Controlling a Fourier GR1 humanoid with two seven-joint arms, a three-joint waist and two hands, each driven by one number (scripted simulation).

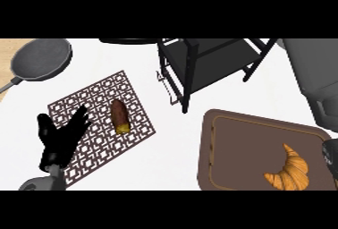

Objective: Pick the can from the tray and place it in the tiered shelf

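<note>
Left hand astride mat edge

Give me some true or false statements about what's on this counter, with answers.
1. A croissant lies on the tray. True.
2. The pan sits on the mat. False: it lies off the mat, toward the view's upper left.
3. The left hand is open over the mat. True.
4. The shelf stands on the tray. False: it stands on the counter, beyond the tray.
5. A can stands beside the croissant. False: only the croissant shows on the tray.
</note>
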